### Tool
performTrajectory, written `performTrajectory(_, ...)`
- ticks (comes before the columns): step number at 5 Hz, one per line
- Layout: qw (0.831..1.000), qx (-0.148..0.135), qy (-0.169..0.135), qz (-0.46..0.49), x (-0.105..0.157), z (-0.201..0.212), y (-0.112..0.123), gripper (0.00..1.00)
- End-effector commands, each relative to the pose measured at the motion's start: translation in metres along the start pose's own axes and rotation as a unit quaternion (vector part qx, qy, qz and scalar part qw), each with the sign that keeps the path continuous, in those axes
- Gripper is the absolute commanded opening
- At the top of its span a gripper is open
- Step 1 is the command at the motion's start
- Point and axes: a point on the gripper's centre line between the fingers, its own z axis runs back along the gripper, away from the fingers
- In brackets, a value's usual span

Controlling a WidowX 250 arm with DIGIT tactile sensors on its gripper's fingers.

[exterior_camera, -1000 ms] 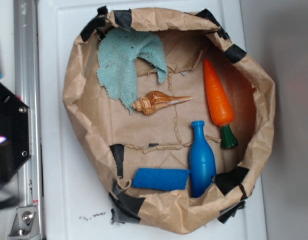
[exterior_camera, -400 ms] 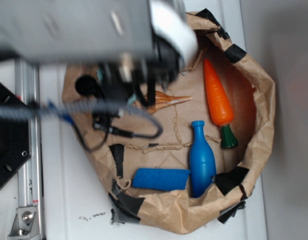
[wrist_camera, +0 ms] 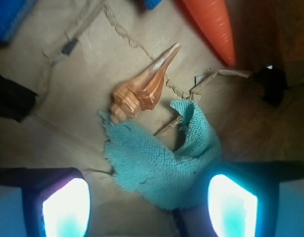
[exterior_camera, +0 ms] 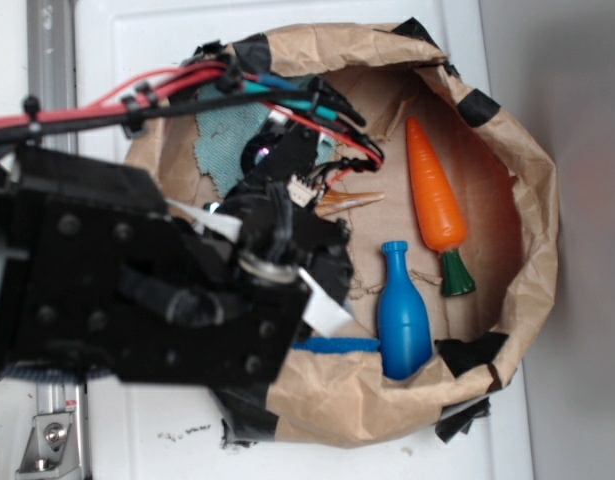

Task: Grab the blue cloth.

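Arm now swung over bag (exterior_camera: pixel 527 200), covering most of cloth (wrist_camera: pixel 161 158). End effector (wrist_camera: pixel 149 202) spread, astride cloth's near edge. Cloth at shell's (wrist_camera: pixel 142 91) 6 o'clock, touching.

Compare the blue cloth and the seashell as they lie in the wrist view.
The blue cloth is teal, soft and rumpled, with frayed edges; the seashell is tan, rigid and ridged, tapering to a point. The cloth spreads wider than the shell. Both lie on the brown paper, the shell's blunt end at the cloth's corner.
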Motion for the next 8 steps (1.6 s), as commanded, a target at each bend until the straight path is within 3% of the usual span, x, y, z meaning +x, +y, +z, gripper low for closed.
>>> performTrajectory(1, 0.997, -0.061, -0.011, 0.038, -0.019, -0.029, 0.042, 1.00)
performTrajectory(2, 0.997, -0.069, -0.005, 0.019, -0.014, -0.035, 0.043, 1.00)
performTrajectory(3, 0.998, -0.055, -0.016, -0.005, -0.002, -0.028, 0.039, 1.00)
performTrajectory(4, 0.997, -0.051, -0.023, -0.045, 0.009, -0.020, 0.024, 1.00)
performTrajectory(5, 0.997, -0.049, -0.031, 0.055, -0.002, -0.016, 0.038, 1.00)
performTrajectory(8, 0.997, -0.049, -0.031, 0.055, -0.002, -0.016, 0.038, 1.00)
